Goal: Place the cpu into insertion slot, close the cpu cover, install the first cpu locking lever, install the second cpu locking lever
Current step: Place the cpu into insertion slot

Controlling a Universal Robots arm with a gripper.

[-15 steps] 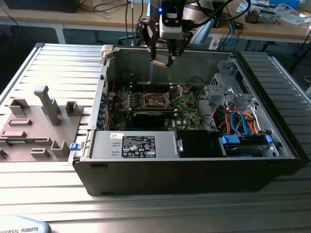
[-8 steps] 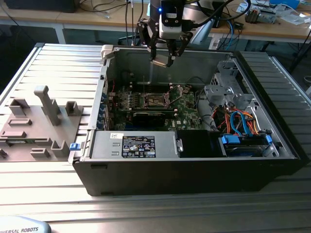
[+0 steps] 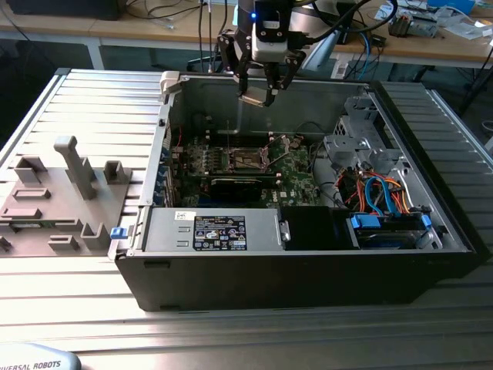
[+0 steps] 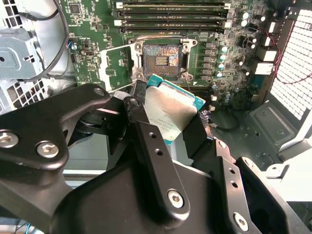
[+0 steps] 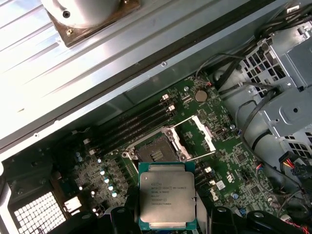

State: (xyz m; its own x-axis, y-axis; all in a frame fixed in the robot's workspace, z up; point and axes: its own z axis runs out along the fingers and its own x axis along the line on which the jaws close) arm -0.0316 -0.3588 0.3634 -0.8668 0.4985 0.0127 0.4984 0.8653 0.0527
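Tool: the gripper (image 3: 258, 89) has its fingers closed on the cpu (image 3: 253, 99), pinching it by two opposite edges, metal top facing the first wrist view.
Cpu position: it hangs in the air above the open computer case (image 3: 308, 258), well clear of the green motherboard (image 3: 296, 176) and not yet seated.
Insertion slot: the insertion slot (image 5: 156, 155) is bare, contacts exposed. In both wrist views it lies just past the chip's far edge.
Cpu cover: the cpu cover (image 5: 207, 138) is swung open to one side of the slot.
Risk, contacts: watch squareness. If the chip comes down rotated or tilted, a corner could dig into the exposed contacts.
Risk, grip: you hold thin edges only, so a bump could shift or drop the chip onto the board.
Risk, clearance: the fingers could foul the open cover or the memory sticks (image 5: 136, 124) beside the slot.
Arm pose: wrist pointing down near the case's rear wall, chip roughly level.
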